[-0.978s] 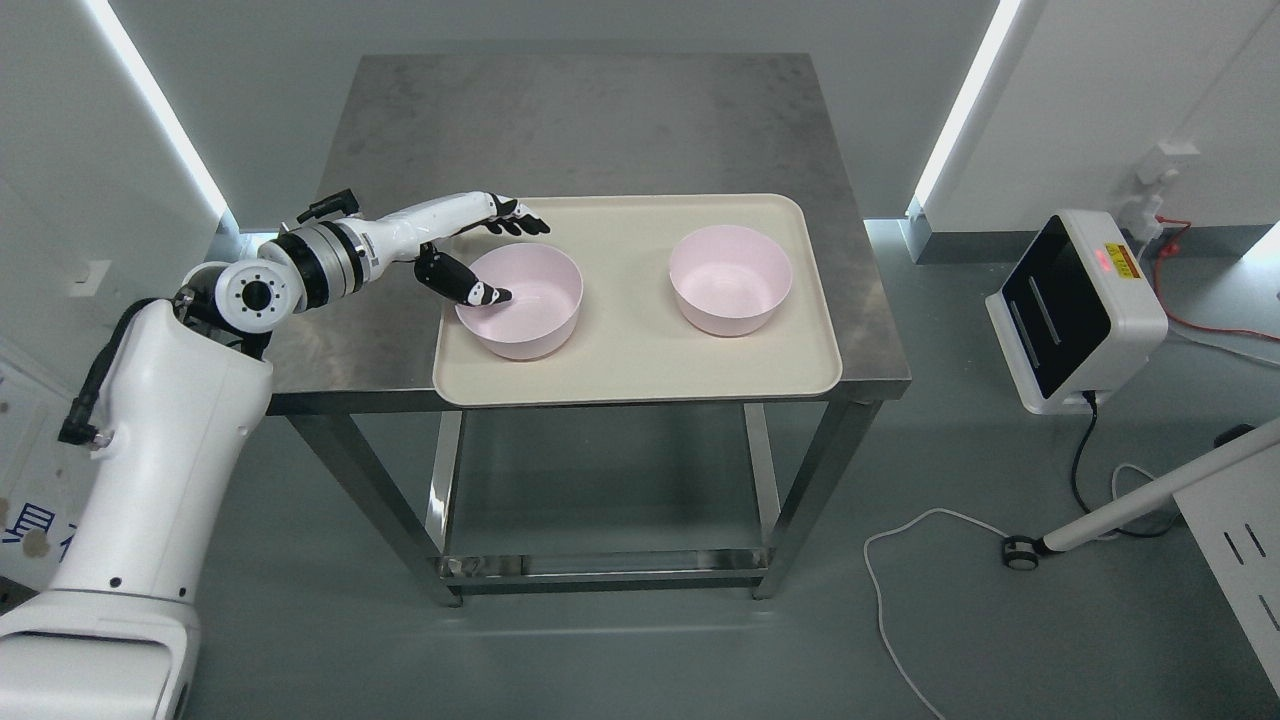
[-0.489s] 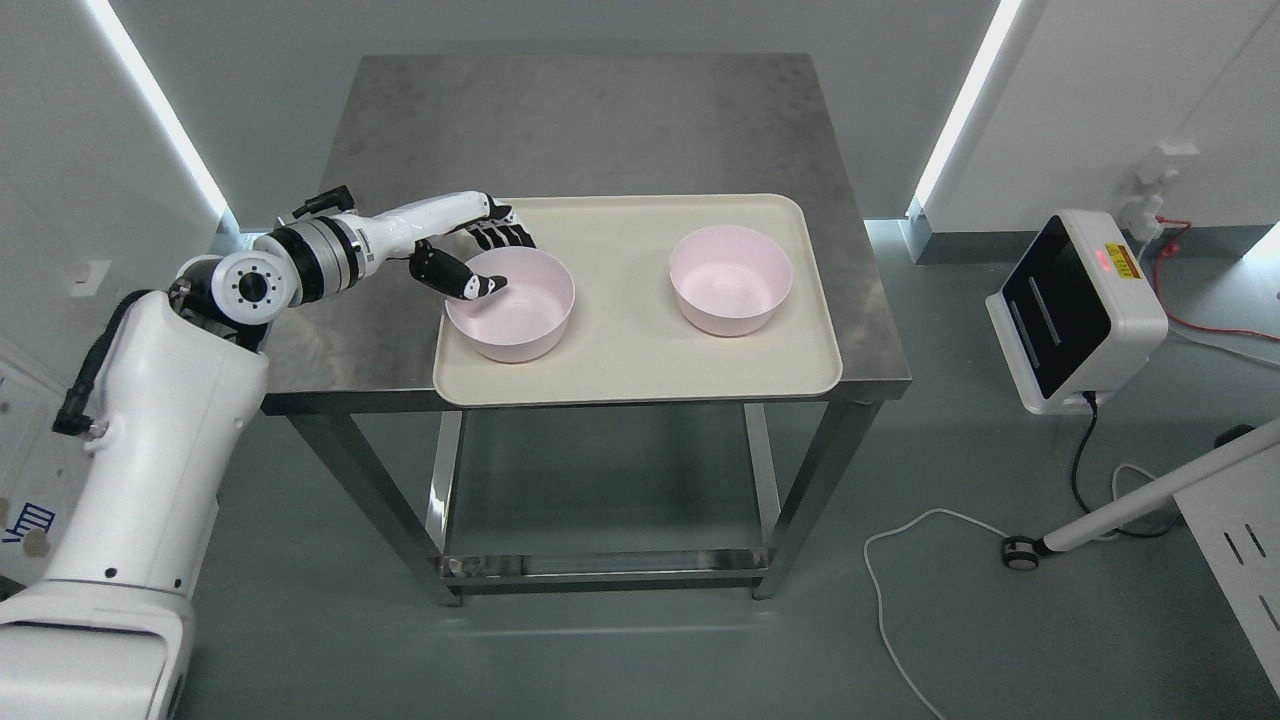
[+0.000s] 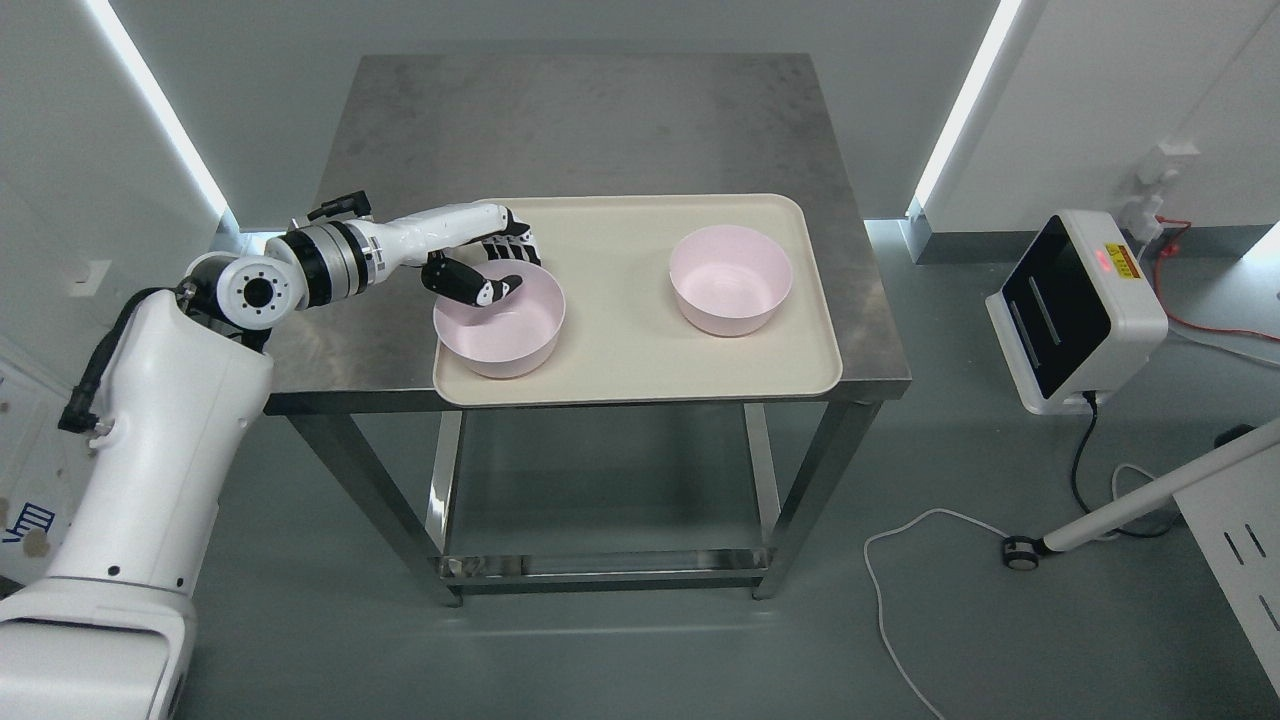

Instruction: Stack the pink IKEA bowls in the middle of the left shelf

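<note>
Two round pink plastic bowls sit on the beige rectangular tray (image 3: pixel 640 380) on my steel table (image 3: pixel 570 120): one bowl (image 3: pixel 497 330) at the tray's front-left corner, the other bowl (image 3: pixel 730 280) near its right edge. My left hand (image 3: pixel 487 268) grips the left one's far rim, thumb inside, fingers (image 3: pixel 512 240) curled outside.

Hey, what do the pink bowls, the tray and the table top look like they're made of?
The pink bowl in the left hand grip and the other pink bowl look like matte plastic: even colour, soft sheen, thin rims. The beige tray seems matte plastic too, with a moulded raised lip. The table looks like brushed stainless steel, grey and dully mottled.
</note>
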You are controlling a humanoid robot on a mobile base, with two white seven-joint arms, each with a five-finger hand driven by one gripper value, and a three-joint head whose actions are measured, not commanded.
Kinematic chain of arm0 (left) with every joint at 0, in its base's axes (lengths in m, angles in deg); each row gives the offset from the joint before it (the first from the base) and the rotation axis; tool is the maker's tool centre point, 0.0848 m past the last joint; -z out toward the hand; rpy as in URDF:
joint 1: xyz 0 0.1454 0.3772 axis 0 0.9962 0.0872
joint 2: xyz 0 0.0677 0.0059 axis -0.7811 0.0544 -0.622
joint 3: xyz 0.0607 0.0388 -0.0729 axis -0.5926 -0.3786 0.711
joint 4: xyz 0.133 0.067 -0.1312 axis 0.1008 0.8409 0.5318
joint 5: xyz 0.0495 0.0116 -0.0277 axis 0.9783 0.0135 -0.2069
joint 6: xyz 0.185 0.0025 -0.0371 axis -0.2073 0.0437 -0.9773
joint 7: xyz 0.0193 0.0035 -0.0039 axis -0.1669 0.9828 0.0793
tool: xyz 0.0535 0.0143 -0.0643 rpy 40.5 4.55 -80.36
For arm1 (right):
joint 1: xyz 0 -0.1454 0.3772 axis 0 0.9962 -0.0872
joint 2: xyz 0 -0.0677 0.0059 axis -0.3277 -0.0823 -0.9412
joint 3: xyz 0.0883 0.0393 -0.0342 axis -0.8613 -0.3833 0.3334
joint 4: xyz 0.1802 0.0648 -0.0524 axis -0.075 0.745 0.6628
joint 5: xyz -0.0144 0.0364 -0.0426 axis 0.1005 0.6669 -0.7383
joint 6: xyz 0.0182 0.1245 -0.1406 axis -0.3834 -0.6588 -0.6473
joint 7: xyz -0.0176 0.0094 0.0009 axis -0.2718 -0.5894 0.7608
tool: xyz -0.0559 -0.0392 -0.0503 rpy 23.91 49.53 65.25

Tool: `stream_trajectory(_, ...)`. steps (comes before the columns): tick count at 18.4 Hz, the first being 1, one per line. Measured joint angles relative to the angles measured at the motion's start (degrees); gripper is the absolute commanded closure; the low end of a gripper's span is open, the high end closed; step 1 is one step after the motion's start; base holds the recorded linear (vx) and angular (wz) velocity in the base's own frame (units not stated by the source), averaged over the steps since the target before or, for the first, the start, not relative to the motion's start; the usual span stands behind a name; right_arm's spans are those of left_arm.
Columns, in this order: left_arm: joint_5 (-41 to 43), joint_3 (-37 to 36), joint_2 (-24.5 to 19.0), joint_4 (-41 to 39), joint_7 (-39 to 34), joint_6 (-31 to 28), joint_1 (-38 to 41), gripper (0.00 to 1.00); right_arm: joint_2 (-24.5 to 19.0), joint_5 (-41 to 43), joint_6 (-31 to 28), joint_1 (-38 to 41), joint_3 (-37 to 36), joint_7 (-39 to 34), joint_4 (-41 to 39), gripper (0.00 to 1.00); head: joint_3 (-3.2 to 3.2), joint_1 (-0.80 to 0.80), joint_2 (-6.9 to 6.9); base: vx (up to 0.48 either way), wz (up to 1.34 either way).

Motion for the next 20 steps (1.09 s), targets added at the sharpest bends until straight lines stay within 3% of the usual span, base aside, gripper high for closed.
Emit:
stream_trajectory(9,-0.26,1.29,2.54,-1.48,4.36,1.19,-1.97,1.00,0.00,0.00,0.27,0.00,0.00,0.00,0.00,0.00,0.00,0.00,0.00,0.000,0.00)
stream_trajectory(16,0.68,0.90,7.82,-4.98,7.20,-3.08,-7.93,0.99,0.00,-0.05,0.27,0.00,0.00,0.00,0.00,0.00,0.00,0.00,0.00,0.000,0.00)
stream_trajectory(20,0.93,-4.82,10.45,-5.64,-0.88,-9.75,-11.47,0.99,0.00,-2.33,0.28,0.00,0.00,0.00,0.00,0.00,0.00,0.00,0.00,0.000,0.00)
